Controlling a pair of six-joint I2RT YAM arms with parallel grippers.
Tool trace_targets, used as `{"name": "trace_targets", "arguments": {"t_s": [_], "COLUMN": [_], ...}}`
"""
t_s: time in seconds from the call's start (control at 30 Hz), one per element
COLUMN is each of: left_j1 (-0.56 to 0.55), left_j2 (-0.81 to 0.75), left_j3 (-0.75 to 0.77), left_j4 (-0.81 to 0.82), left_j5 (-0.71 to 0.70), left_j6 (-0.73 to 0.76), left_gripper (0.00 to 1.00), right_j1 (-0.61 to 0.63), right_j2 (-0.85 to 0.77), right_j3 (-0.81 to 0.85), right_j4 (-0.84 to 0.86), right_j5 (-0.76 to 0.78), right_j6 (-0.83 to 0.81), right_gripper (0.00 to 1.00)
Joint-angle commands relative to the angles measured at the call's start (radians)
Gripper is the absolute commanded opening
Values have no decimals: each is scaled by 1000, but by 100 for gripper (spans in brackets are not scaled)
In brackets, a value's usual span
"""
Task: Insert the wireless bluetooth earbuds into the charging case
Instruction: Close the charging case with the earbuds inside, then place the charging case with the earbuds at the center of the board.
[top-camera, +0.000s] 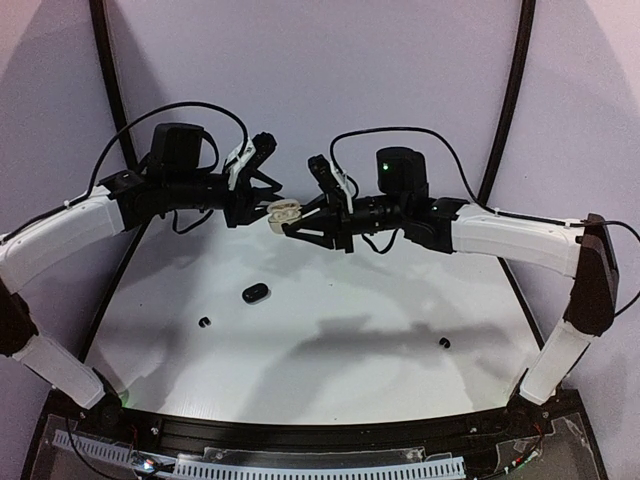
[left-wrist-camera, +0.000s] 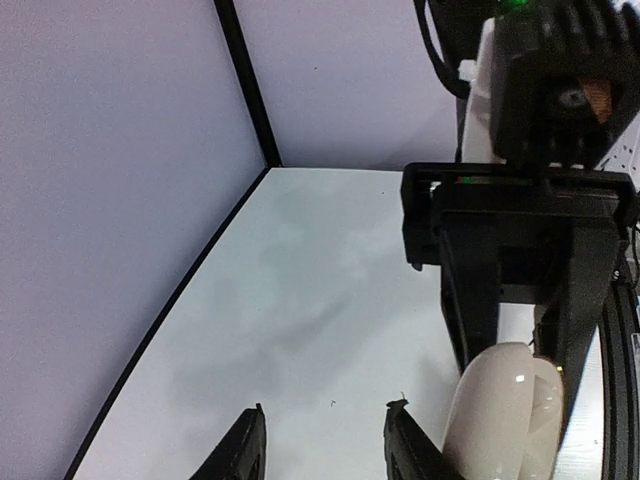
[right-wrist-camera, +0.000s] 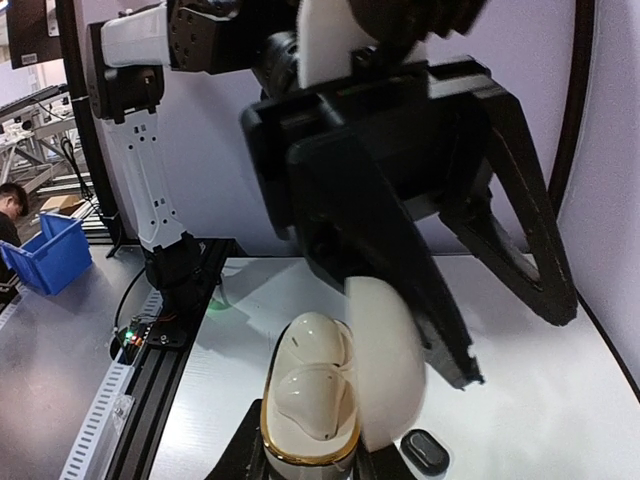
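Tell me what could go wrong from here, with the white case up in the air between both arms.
1. The white case hangs well above the table, gripped by the right tool alone, with its lid open. A slip would likely drop it.
2. The left tool stands open with one finger right beside the case. A small sideways move could knock the case out of the grip.

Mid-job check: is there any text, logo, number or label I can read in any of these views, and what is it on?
None: no text can be read in any view.
white charging case: plain shell, no logo or marking shows.
black case: too small to tell.
blue bin: no label shows.
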Motion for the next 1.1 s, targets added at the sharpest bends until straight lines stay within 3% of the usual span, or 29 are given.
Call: {"name": "trace_targets", "arguments": {"t_s": [0.0, 0.27, 0.37, 0.57, 0.67, 0.73, 1.07], "left_j1": [-7, -28, -29, -24, -24, -24, -24], "left_j2": [-58, -93, -96, -107, -108, -112, -120], "left_j3": [13, -5, 0, -37, -53, -62, -80], "left_j4": [-21, -41, -3, 99, 81, 68, 46], "left_j5": [94, 137, 20, -255, -269, -257, -243], "left_j6": [2, -4, -39, -99, -124, -159, -187], "left_gripper": [40, 37, 38, 58, 74, 94, 99], "right_j1": [7, -14, -71, -312, -429, -476, -630], "right_j2": [22, 41, 39, 38, 83, 115, 276], "right_j3": [47, 73, 49, -82, -138, -167, -148], "right_j4": [-49, -63, -89, -255, -353, -393, -502], "right_j5": [73, 147, 178, 238, 131, 84, 9], "right_j6": [-11, 39, 156, 483, 592, 585, 452], "right_gripper": [0, 0, 0, 0, 0, 0, 0]}}
